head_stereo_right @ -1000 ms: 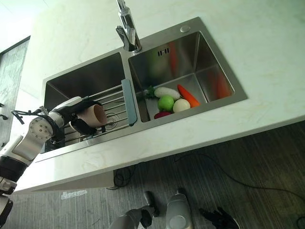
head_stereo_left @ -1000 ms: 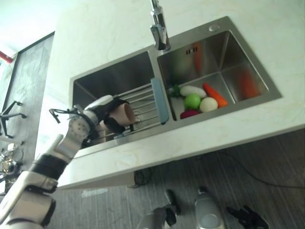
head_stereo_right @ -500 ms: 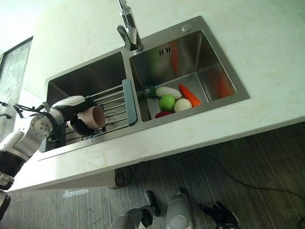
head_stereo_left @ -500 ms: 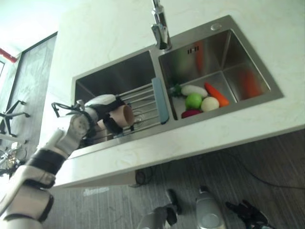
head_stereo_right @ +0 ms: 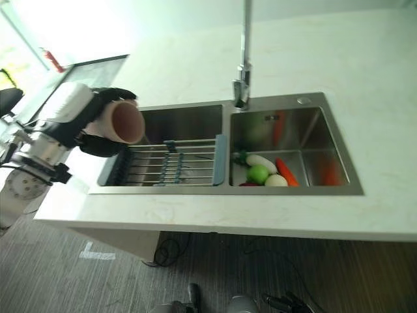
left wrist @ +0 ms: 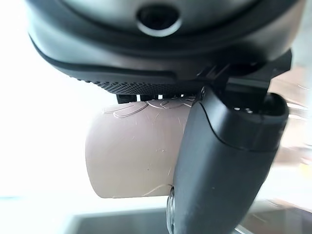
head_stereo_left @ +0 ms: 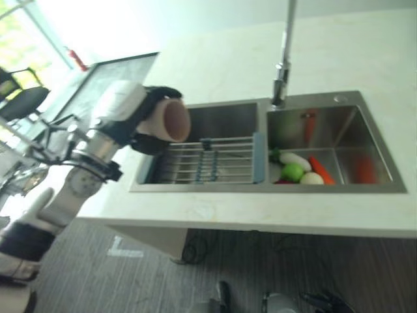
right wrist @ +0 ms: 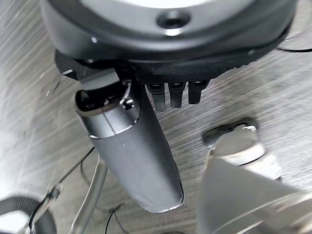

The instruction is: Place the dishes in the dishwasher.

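1. While curled round the pink cup (head_stereo_left: 171, 120), left hand (head_stereo_left: 144, 117) holds it clear above the left end of the sink (head_stereo_left: 195, 188), over the drying rack (head_stereo_left: 208, 160).
2. Likely light, rigid, smooth; best gripped round the body.
3. Right hand (right wrist: 131, 146) low, thumb straight, holding nothing.

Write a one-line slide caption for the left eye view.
Left hand holds a pink cup above the sink's drying rack.

head stereo overlooking sink (head_stereo_left: 260, 140), wrist close-ups
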Motion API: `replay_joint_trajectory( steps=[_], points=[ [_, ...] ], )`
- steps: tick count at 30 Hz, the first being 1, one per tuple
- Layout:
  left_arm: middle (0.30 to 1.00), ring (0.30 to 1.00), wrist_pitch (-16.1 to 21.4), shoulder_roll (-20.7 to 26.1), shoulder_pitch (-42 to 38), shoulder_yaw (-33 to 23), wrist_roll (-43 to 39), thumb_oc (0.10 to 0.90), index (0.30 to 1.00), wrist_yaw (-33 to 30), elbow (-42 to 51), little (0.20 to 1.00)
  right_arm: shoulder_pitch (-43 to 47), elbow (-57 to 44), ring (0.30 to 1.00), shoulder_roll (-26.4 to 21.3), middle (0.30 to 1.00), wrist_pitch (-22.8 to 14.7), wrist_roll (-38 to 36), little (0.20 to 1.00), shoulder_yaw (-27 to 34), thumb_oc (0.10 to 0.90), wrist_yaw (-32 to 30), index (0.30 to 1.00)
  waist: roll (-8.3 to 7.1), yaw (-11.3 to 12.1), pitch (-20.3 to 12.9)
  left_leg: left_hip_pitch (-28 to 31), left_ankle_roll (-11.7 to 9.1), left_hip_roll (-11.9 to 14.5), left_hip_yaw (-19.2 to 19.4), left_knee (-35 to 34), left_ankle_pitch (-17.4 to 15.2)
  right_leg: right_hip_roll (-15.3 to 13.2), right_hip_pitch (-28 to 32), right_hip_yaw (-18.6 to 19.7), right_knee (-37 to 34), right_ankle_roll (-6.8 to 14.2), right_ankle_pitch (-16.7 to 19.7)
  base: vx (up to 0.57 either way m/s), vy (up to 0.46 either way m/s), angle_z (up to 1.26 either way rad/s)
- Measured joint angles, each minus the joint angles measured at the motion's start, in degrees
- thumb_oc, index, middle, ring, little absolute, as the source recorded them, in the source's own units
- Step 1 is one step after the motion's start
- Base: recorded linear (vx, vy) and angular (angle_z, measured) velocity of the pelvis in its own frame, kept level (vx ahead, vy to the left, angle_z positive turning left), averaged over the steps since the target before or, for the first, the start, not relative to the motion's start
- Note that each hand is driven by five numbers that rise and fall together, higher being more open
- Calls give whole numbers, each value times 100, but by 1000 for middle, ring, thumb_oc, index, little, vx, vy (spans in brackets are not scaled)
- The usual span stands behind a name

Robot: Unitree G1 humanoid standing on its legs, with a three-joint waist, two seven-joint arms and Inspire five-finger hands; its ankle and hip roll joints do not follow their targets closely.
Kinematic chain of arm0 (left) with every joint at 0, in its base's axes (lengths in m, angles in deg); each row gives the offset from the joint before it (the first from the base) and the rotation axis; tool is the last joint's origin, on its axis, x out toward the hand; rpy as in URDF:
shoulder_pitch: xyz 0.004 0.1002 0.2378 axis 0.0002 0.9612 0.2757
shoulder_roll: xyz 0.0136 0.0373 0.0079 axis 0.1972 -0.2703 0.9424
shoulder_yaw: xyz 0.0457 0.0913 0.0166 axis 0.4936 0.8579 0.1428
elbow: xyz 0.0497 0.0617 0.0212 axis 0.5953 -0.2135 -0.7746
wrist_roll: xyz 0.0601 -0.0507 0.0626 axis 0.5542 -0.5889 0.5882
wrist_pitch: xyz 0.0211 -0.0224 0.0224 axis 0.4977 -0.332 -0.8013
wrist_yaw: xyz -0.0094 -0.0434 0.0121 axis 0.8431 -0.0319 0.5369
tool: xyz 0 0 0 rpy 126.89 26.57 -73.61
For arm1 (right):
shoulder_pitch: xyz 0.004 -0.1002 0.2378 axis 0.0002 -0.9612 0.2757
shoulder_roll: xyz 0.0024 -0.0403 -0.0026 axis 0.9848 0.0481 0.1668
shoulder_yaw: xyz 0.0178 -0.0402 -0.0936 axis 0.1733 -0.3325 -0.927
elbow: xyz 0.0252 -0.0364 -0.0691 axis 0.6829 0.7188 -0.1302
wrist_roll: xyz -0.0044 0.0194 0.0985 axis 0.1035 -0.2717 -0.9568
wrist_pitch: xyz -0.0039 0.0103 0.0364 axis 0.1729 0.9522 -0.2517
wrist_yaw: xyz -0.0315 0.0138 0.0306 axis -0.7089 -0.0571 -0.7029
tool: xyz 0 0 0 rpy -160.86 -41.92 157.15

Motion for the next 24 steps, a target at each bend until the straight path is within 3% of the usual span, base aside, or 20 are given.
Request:
replay_joint_trajectory(
  steps=[3,7,9,10,11,12,13,15,16,17,18,19,20,22,24],
  points=[
    [300,300,89,234,1069,-855,-9,400,300,-408,34,300,-1,43,900,-27,900,59,76,900,6,800,50,900,49,306,-113,-42,-78,0,-216,-122,66,7,-5,-221,92,-100,-53,-46,-96,39],
    [300,300,223,215,2379,-1800,-221,400,300,-745,110,300,-118,245,900,-84,900,150,441,900,5,800,71,900,161,657,-281,-307,-88,3,-459,-194,59,-24,-69,-652,95,-264,-16,-126,-20,54],
    [300,300,302,184,2751,-2095,-293,400,300,-790,18,300,-203,365,900,-100,900,161,459,900,34,800,74,900,169,781,-293,-528,-128,-12,-416,36,-146,-200,-149,-1015,79,-368,20,-269,36,82],
    [300,300,424,80,2875,-2187,-416,400,300,-793,-94,300,-276,351,900,-147,900,173,451,900,65,800,55,900,183,752,-297,-727,29,-4,-85,373,-352,-328,-87,-1366,15,-368,27,-235,62,165],
    [300,300,688,-344,2891,-2231,-465,400,300,-837,-220,300,-514,215,900,-149,900,144,447,900,100,800,61,900,182,554,-296,-792,150,8,686,786,-654,-574,154,-1882,-121,-332,69,-245,120,194],
    [300,300,818,-501,2915,-2238,-473,400,300,-876,-297,300,-613,243,900,-191,900,154,445,900,109,800,54,900,174,531,-308,-725,33,22,985,1092,-765,-731,239,-2056,-134,-321,82,-241,146,175],
    [300,300,822,-571,2918,-2235,-584,400,300,-886,-393,300,-624,232,900,-198,900,153,428,900,144,800,53,900,55,678,-280,-580,8,98,1178,1277,-925,-922,231,-2204,-125,-266,114,-275,185,125],
    [300,300,821,-931,2758,-2153,-801,400,300,-894,-534,300,-599,142,900,-263,900,95,420,900,242,800,53,900,37,527,-263,-249,3,229,1515,1228,-1024,-1314,334,-2509,-27,-78,236,-119,171,145],
    [300,300,815,-1232,2559,-1973,-1012,400,300,-866,-506,300,-574,128,900,-374,900,1,355,900,337,800,56,900,171,376,-258,-83,326,455,1429,1073,-1000,-1388,359,-2441,359,21,194,-155,402,227],
    [300,300,783,-1493,2372,-1747,-1300,400,300,-846,-339,300,-402,203,900,-248,900,-45,268,900,408,800,67,900,76,367,-109,69,274,152,1151,228,-502,-1225,-13,-1328,576,304,-269,-178,536,302],
    [300,300,512,-1581,1894,-1516,-1365,400,300,-762,-403,300,-210,112,900,32,900,-223,196,900,515,800,139,900,-184,263,-48,-191,312,215,1777,248,-530,-1161,-35,-1362,-107,262,281,-59,637,283],
    [300,300,391,-1606,1726,-1224,-1355,400,300,-625,-417,300,34,139,900,63,900,-259,197,900,581,800,127,900,-227,305,14,107,70,368,2075,347,-604,-1360,-46,-1548,-95,429,387,81,427,193],
    [300,300,293,-1620,1729,-1129,-1345,400,300,-589,-431,300,121,92,900,109,900,-305,195,900,635,800,118,900,-266,296,52,238,148,140,2025,140,-461,-1476,8,-1497,-142,531,460,94,294,66],
    [300,300,239,-1698,1807,-1093,-1331,400,300,-570,-491,300,237,-18,900,242,900,-329,151,900,726,800,103,900,-339,325,84,400,334,11,2090,239,-634,-1598,207,-1413,-335,681,588,68,207,-1],
    [300,300,178,-1698,1802,-1109,-1296,400,300,-525,-492,300,285,-100,900,388,900,-362,149,900,643,800,119,900,-410,312,75,399,332,-131,2102,384,-914,-1702,355,-1386,-553,733,683,107,220,3]
  ],
)
